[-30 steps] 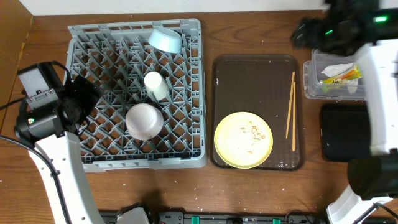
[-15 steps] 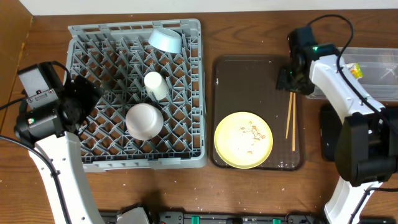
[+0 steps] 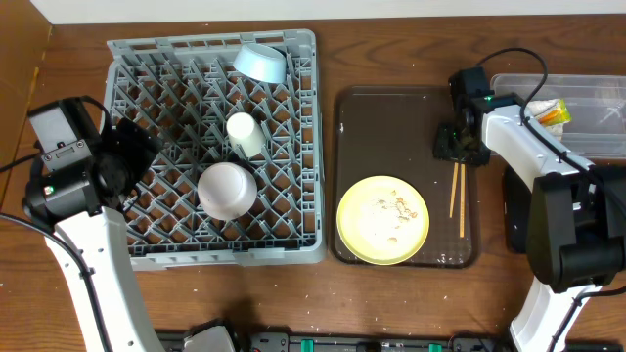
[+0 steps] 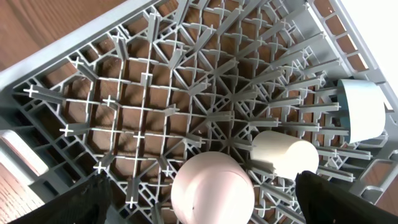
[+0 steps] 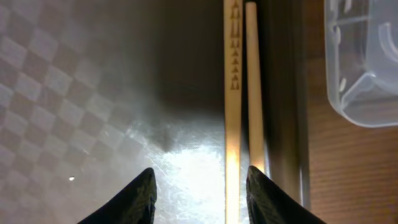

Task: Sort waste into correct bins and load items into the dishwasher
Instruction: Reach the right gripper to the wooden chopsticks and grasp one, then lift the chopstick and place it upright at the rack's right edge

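Note:
The grey dishwasher rack (image 3: 176,88) holds a light blue bowl (image 3: 260,63), a cream cup (image 3: 245,135) and an upturned pinkish-white bowl (image 3: 227,190). My left gripper (image 4: 208,205) hangs wide open over the rack, its fingers well apart on either side of the pinkish bowl (image 4: 211,186). The yellow plate (image 3: 367,230) carries pale crumbs (image 3: 396,208). The wooden chopsticks (image 3: 456,200) lie along the tray's right side. My right gripper (image 5: 200,186) is low over their far end, open. One chopstick (image 5: 232,93) lies just inside the right fingertip (image 5: 261,193); the other (image 5: 253,93) runs under it.
The plate and chopsticks rest on a dark brown serving tray (image 3: 381,127). A clear tub (image 3: 587,132) at the far right holds a yellow-green wrapper (image 3: 554,110); its corner (image 5: 360,62) shows beside the tray's rim. A black tray (image 3: 516,210) sits below it, partly behind my right arm.
My right arm swung from above the clear tub across to the brown tray and came down over the chopsticks' far end, with its jaws narrowing. The left arm stayed still.

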`<action>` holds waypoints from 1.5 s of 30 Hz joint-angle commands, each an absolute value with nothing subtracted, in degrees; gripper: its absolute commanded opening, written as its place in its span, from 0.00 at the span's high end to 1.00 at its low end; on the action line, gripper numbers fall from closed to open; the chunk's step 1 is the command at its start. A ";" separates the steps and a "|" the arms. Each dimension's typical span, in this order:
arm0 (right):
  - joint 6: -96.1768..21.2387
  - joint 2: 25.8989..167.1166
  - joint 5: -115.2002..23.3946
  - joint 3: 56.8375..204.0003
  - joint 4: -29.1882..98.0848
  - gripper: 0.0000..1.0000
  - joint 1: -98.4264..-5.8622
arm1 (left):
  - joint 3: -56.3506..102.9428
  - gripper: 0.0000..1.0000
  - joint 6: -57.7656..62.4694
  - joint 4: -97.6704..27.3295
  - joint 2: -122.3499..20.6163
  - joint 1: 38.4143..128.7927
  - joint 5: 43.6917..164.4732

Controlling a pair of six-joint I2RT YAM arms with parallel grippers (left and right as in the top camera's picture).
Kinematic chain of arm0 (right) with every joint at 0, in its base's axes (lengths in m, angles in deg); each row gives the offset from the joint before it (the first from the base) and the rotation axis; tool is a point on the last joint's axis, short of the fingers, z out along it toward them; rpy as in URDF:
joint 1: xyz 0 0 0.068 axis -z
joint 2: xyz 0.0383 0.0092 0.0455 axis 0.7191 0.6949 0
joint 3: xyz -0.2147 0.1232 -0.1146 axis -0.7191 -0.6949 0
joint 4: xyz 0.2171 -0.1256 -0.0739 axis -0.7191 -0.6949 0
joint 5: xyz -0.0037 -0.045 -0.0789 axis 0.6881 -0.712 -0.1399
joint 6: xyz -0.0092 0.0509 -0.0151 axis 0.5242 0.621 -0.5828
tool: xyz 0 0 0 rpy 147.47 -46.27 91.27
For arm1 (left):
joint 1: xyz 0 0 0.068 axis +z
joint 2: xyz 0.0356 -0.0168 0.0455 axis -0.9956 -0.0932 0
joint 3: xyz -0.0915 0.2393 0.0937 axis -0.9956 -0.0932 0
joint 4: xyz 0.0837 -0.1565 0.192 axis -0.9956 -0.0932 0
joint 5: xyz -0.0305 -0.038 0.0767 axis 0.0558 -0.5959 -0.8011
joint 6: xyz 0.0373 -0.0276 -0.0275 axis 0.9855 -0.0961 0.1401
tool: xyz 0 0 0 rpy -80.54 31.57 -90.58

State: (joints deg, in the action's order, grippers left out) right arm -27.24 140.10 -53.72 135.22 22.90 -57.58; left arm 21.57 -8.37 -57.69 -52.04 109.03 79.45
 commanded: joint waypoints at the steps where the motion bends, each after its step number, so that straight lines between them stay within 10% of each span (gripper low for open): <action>1: -27.00 141.00 -51.82 135.06 23.07 0.55 -57.31 | 21.90 0.05 -8.87 -57.83 -52.23 109.23 78.77; 17: -27.63 144.28 -51.95 133.56 22.72 0.57 -57.31 | 21.90 0.04 -8.85 -57.83 -52.23 109.23 78.77; 24: -27.63 144.36 -51.95 133.60 22.70 0.99 -57.29 | 21.90 0.04 -8.87 -57.83 -52.23 109.23 78.77; 45: -27.55 144.36 -28.06 168.33 16.69 0.99 -59.78 | 21.90 0.04 -8.87 -57.83 -52.23 109.23 78.77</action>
State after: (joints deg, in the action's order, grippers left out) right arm -27.96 144.91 -39.20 166.28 13.15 -57.73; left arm 21.57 -8.37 -57.69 -52.06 109.03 79.45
